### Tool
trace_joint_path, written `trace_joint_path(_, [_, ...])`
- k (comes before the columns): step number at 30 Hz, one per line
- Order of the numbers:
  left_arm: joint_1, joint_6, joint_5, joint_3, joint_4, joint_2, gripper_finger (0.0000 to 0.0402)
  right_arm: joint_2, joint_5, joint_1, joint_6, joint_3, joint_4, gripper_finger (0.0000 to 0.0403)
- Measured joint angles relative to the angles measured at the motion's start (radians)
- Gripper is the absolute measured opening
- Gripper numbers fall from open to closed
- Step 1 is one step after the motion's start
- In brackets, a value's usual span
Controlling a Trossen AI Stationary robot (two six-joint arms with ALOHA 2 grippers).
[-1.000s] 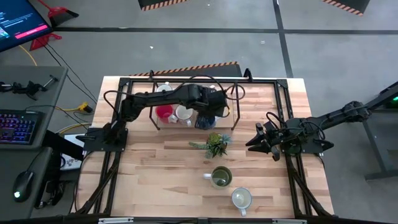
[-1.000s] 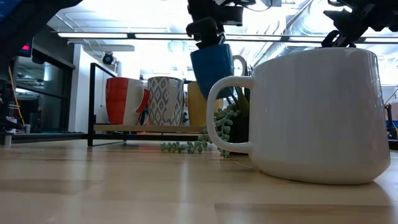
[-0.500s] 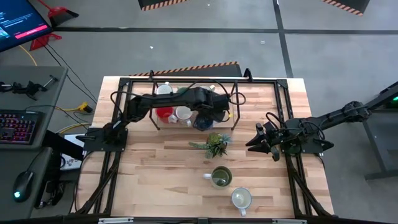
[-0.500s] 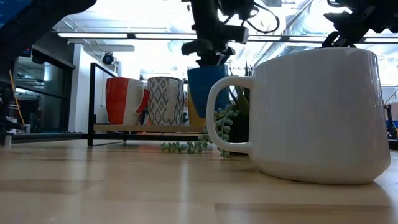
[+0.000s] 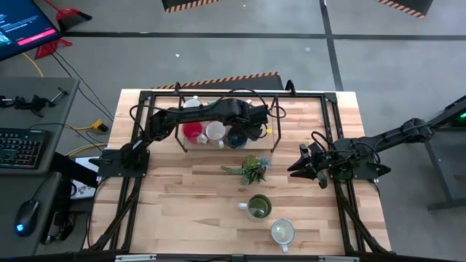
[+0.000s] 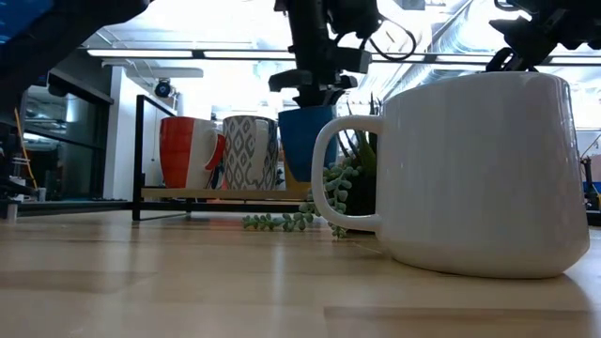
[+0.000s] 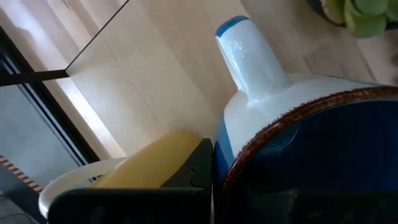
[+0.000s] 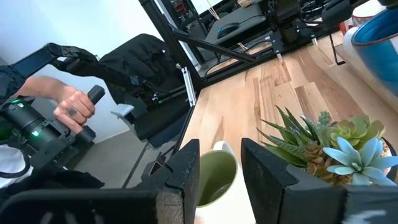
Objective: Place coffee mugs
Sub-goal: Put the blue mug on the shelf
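My left gripper reaches over the low black rack at the table's far side, shut on a blue mug with a brown rim and a pale handle. A red-and-white mug and a patterned mug stand on the rack's board, and a yellow mug stands close behind the blue one. An olive mug and a white mug stand on the near half of the table. My right gripper waits open at the right, level, with nothing between its fingers. My left gripper holds the blue mug by its rim, a little aside from the handle. One finger lies against the outside of the wall; the other is lost in the dark inside. The fingers come from above, pointing steeply down. The mug hangs upright; whether its base touches the rack's board, I cannot tell.
A spiky green plant with trailing stems stands mid-table between the rack and the near mugs. Black frame rails run along the table's sides. Beyond the table a person's hand grips a controller.
My left gripper has come down toward the rack's board with the blue mug and has rolled about its own axis, staying shut. The mug hung higher and tilted then; now it is upright, low beside the patterned mug.
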Motion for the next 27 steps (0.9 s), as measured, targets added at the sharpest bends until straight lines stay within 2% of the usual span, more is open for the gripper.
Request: trace_joint_path(27, [0.01,0.129,0.034,0.0,0.003,0.0,0.0004,0.0,0.0,0.0,0.0,0.0,0.02,0.0099])
